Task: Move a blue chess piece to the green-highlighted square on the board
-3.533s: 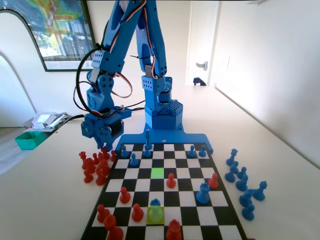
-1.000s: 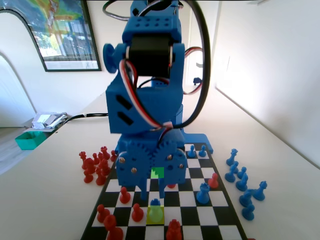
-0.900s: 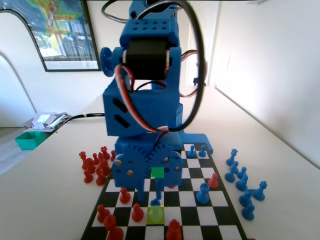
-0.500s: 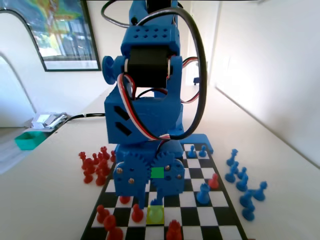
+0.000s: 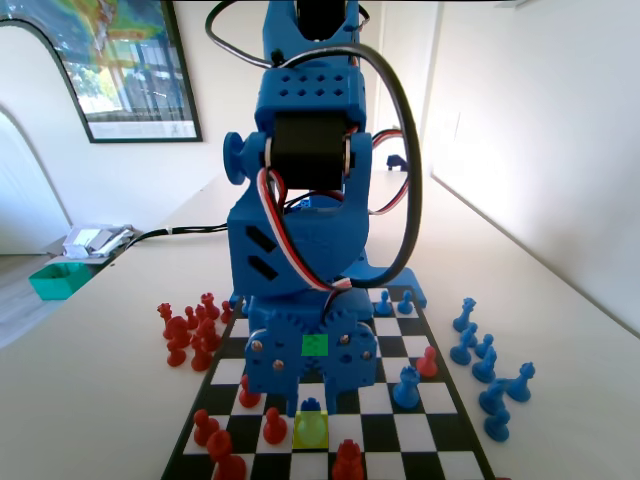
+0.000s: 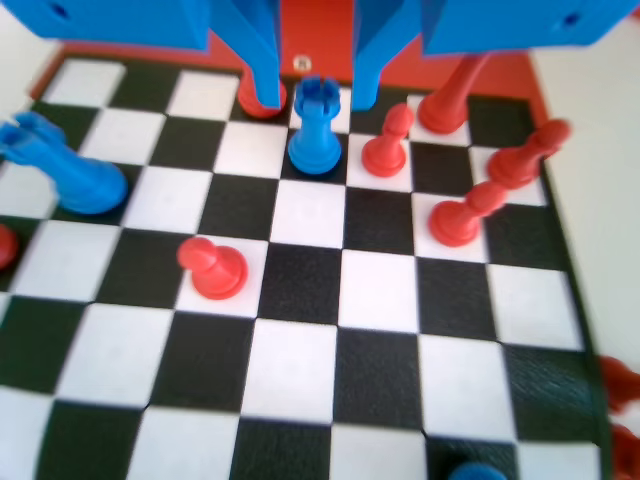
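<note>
Claw (image 6: 313, 95): jaws part open, straddling the blue chess piece (image 6: 315, 128), not gripping.
Piece: upright on the lime square (image 5: 311, 430), near end of the board (image 5: 452, 432).
Green-highlighted square (image 5: 315, 345): farther along, same file.

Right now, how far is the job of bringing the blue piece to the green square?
Done: the blue end effector is lowered, its open jaws either side of the small blue plastic rook-shaped piece. Left: closing on it, lifting and carrying it to the bright green square, which holds no piece.

Domestic room: framed picture (image 5: 120, 65) on white wall left behind the gripper (image 5: 312, 385), door with handle (image 5: 404, 130) beyond, pale table (image 5: 100, 390).
</note>
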Available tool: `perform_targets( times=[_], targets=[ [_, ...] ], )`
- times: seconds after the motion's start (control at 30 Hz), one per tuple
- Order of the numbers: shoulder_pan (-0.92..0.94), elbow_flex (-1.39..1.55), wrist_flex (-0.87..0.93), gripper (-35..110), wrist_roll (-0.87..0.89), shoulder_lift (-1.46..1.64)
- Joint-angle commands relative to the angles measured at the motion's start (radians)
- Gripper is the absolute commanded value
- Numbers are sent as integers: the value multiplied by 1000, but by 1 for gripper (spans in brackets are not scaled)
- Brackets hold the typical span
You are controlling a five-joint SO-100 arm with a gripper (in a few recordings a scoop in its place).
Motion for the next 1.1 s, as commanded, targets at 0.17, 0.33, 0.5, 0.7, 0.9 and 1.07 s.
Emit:
perform_targets(
  times=[0.17, 0.33, 0.5, 0.7, 0.9, 1.07],
  targets=[
    [20, 31, -38, 12, -20, 37],
    [21, 29, -40, 12, -20, 37],
    [21, 28, -57, 12, -20, 28],
    [18, 9, -64, 12, -15, 6],
    [17, -6, -67, 12, -12, -12],
    [17, -20, -67, 12, -9, -25]
  ],
)
